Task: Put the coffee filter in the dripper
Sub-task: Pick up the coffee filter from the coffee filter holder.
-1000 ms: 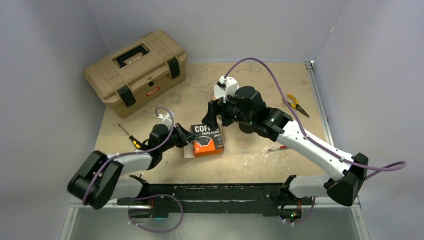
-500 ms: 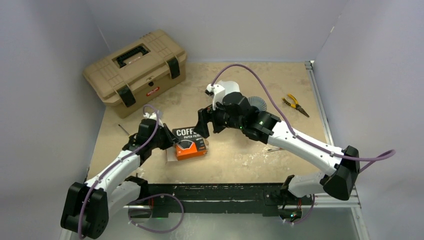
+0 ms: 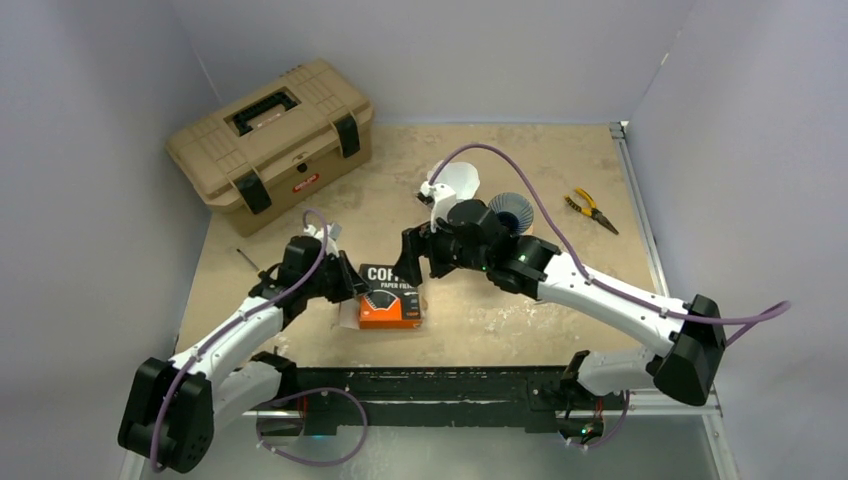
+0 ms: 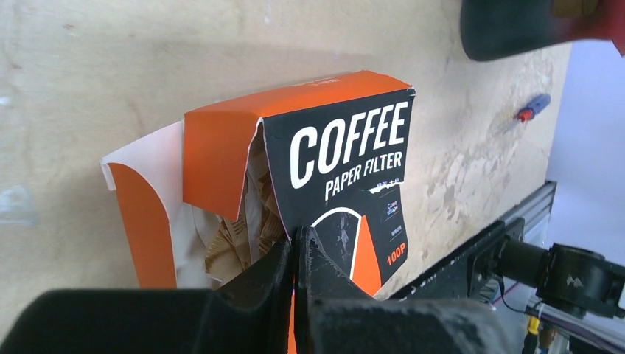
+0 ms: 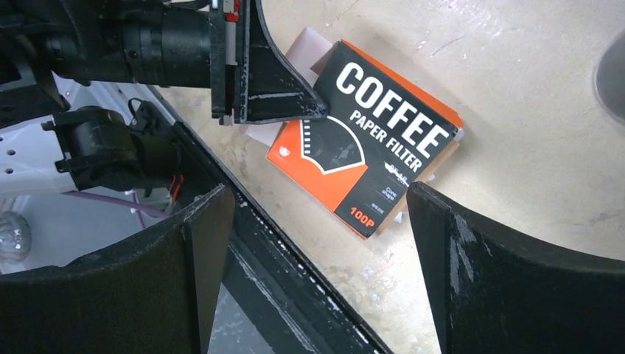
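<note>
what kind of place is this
Probably a robot lab test cell: plain walls box in a plywood table holding a tan toolbox, pliers and a coffee filter box.

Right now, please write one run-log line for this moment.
left tool: shut on coffee filter box | right tool: open, above coffee filter box | filters: inside box

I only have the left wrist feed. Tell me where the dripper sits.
Observer: The dripper stands on the table just beyond the right arm, apart from the filter box.
Operator: Report the right gripper.
Observer: The right gripper hangs above the filter box with its jaws wide open, holding nothing.
</note>
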Motion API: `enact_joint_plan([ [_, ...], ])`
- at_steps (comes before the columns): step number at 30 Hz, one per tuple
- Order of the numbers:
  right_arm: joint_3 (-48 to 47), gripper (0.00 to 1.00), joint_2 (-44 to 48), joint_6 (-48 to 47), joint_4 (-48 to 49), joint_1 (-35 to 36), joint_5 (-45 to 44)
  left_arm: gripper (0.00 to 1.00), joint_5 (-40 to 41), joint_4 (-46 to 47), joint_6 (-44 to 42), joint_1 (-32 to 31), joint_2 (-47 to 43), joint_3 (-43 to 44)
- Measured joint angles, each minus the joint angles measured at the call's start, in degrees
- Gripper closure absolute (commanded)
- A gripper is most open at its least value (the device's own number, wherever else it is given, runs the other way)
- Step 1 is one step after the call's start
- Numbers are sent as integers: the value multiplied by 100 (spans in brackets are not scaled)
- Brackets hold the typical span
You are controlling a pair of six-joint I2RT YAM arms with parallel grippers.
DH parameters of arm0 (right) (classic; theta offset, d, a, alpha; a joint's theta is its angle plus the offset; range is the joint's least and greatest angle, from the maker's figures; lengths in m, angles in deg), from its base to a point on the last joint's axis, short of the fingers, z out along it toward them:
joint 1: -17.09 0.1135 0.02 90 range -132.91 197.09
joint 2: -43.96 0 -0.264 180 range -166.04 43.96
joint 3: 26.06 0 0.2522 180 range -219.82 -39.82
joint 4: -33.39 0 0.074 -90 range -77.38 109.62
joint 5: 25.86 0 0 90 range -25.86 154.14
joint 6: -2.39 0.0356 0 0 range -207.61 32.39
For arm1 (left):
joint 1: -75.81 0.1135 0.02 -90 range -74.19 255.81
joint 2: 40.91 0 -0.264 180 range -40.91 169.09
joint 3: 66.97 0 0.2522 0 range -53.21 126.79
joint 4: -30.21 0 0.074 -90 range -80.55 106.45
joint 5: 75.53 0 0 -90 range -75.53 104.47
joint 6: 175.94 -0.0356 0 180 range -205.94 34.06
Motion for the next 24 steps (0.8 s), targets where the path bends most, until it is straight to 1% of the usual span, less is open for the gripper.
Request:
enact_joint_plan([
  [4,286,12,332,190,17,0,-35,100,-57,186,83,-337,146,0],
  [9,1014,13,914,627,35,0,-33,100,-44,531,306,-752,317,0],
  [15,1766,13,1521,1211,-144,0,-74,100,-9,874,542,-811,411,-94],
  [24,2946,13,2444,2188,-289,-2,-190,100,153,979,723,-811,291,-236],
])
